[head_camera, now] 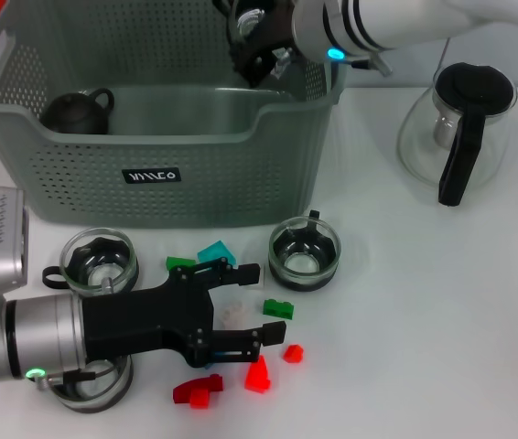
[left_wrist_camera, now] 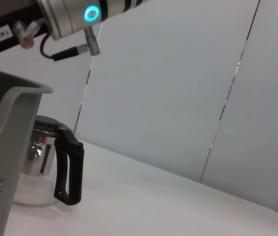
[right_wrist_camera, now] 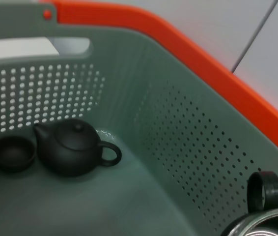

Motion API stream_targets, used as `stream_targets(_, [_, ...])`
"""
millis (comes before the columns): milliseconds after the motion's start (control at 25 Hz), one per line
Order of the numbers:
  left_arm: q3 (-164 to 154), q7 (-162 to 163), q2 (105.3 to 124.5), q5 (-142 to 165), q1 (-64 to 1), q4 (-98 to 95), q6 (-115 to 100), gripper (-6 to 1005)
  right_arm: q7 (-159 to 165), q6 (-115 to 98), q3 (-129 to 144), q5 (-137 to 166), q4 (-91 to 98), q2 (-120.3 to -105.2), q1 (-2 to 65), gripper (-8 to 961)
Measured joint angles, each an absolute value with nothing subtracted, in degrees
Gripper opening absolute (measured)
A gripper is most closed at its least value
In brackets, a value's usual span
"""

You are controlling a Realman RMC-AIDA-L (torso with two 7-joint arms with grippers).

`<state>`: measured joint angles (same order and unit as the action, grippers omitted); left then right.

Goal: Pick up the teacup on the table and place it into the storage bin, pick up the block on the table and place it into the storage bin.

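Head view: the left gripper (head_camera: pixel 246 315) lies low over the table in front of the bin (head_camera: pixel 149 187), its black fingers spread open around a pale block (head_camera: pixel 234 314), with red, green and teal blocks scattered close by and glass cups (head_camera: pixel 304 253) beside them, while the right gripper (head_camera: pixel 257 46) hangs over the bin's far right corner, gripping a glass cup. Left wrist view: the bin's rim (left_wrist_camera: pixel 11 105), the glass teapot (left_wrist_camera: pixel 50 164) behind it, and the right arm above. Right wrist view: inside the bin sit a dark teapot (right_wrist_camera: pixel 72 147) and a small dark cup (right_wrist_camera: pixel 13 153) just beside it, with a glass cup (right_wrist_camera: pixel 262 216) held in the right gripper above.
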<state>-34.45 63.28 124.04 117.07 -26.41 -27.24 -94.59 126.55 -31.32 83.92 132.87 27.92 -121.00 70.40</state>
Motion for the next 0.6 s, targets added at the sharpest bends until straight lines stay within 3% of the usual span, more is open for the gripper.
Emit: stream_targets(600, [-34.45, 63.37, 124.1, 117.07, -26.82, -27.15, -94.66, 876, 126.59, -29.7, 87.65, 131.8, 26.05, -121.29, 70.01, 114])
